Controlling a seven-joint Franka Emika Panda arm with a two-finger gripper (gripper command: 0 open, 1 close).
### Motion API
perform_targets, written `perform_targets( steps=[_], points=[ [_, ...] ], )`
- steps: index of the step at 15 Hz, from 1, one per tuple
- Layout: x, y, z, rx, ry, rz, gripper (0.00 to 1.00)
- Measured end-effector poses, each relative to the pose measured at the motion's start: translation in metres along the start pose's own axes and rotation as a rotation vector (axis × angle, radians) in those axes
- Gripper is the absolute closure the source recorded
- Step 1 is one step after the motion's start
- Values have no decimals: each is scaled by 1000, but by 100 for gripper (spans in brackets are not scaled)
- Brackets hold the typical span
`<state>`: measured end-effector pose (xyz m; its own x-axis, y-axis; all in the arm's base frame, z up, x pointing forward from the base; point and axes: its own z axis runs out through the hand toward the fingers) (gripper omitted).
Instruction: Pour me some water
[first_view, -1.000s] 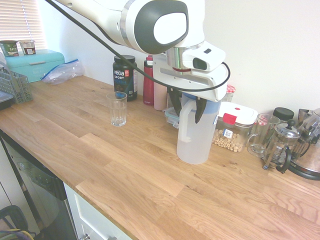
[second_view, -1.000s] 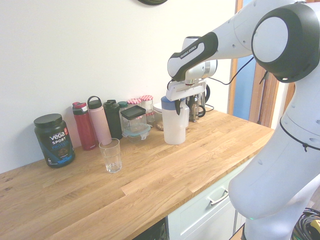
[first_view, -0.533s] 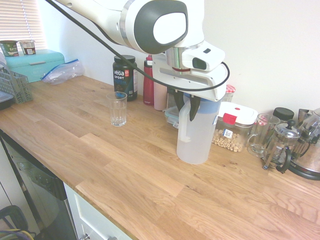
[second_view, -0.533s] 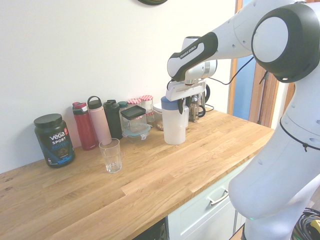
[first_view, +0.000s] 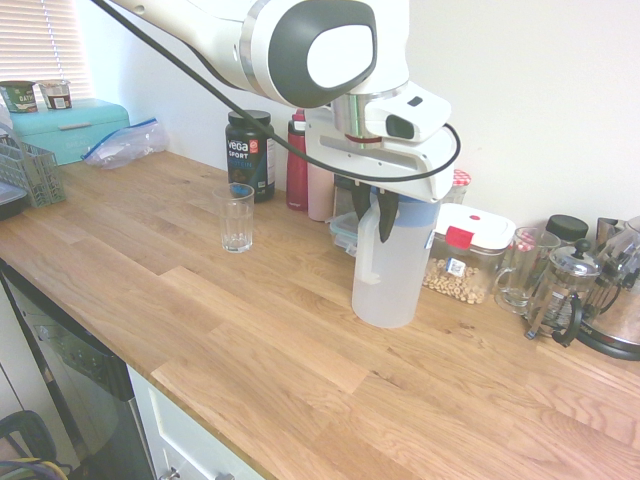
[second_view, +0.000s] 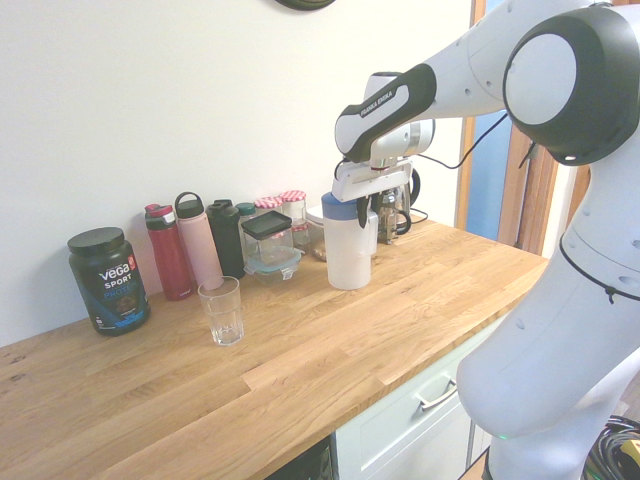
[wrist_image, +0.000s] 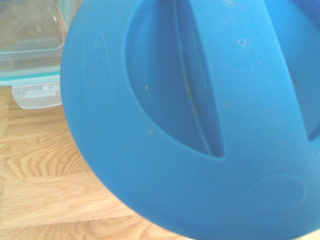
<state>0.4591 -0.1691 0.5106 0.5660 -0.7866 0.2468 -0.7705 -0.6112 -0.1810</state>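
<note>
Between the jug (first_view: 388, 268) and the drinking glass (first_view: 237, 217) the wooden counter (first_view: 250, 330) lies bare — open passage toward its front edge too — while bottles (second_view: 185, 250), jars and a glass container (second_view: 270, 245) (along the wall) crowd behind, and a French press (first_view: 560, 292) flanks the jug.

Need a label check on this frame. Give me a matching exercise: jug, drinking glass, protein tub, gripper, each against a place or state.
Column 1:
1. jug
2. drinking glass
3. protein tub
4. gripper

Column 2:
A. black, by the wall next to the red bottle
B. empty, upright, alone on the open worktop
C. shut on the handle
D. translucent white, blue lid, standing on the worktop

Pairs: 1-D, 2-B, 3-A, 4-C
</note>
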Motion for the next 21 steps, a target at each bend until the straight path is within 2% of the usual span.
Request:
perform_targets(
  steps=[7, 10, 13, 17, 21],
  points=[
    [7, -4, -45, 30, 34, -18, 100],
    [0, -11, -56, 24, 19, -75, 100],
    [-19, -28, -71, 18, -7, -170, 100],
    [-51, -49, -85, 6, -83, -380, 100],
    [-79, -76, -89, -30, -95, -599, 100]
  ],
)
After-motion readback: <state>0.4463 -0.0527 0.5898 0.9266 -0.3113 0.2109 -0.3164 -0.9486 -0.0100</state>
